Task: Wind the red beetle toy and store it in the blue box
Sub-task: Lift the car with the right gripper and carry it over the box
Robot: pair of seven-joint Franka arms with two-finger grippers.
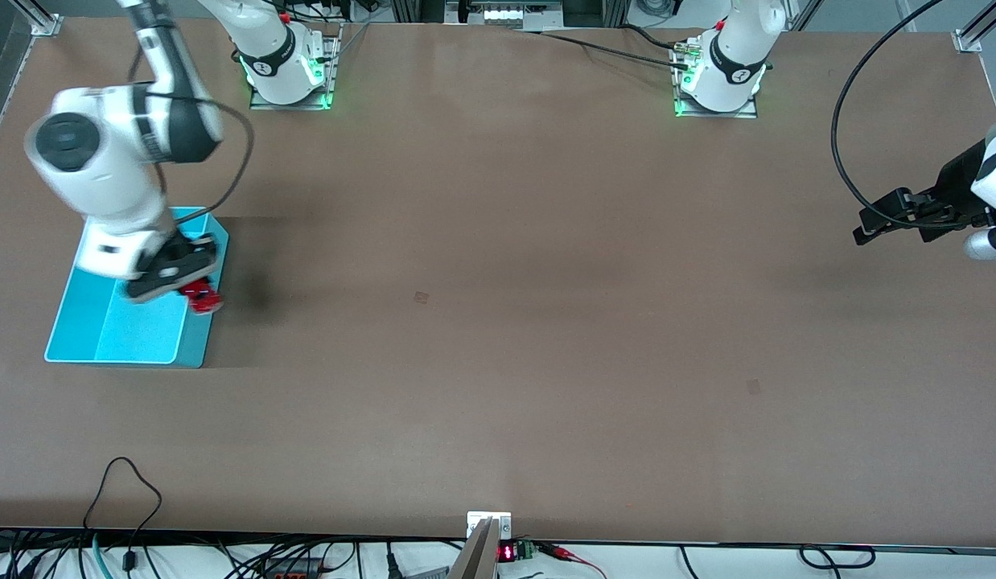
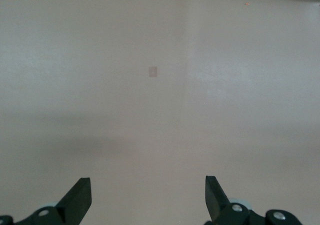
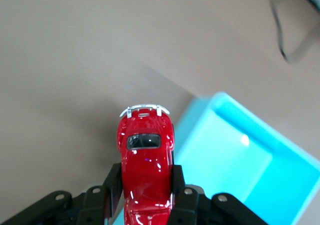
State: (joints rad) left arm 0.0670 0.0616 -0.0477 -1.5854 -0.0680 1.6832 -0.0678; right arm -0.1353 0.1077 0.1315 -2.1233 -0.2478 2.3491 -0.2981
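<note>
The red beetle toy [image 1: 202, 296] is held in the air by my right gripper [image 1: 194, 291], over the wall of the blue box [image 1: 136, 330] that faces the table's middle. In the right wrist view the glossy red toy [image 3: 145, 155] sits between the two black fingers [image 3: 114, 181], silver bumper pointing away, with the cyan box [image 3: 240, 170] below and beside it. My left gripper [image 1: 872, 227] is open and empty, held over bare table at the left arm's end. Its fingers [image 2: 78, 197] stand wide apart in the left wrist view.
The brown table [image 1: 498, 305] has small marks near its middle [image 1: 421, 297]. The arm bases [image 1: 289, 64] stand at the edge farthest from the front camera. Cables lie along the nearest edge.
</note>
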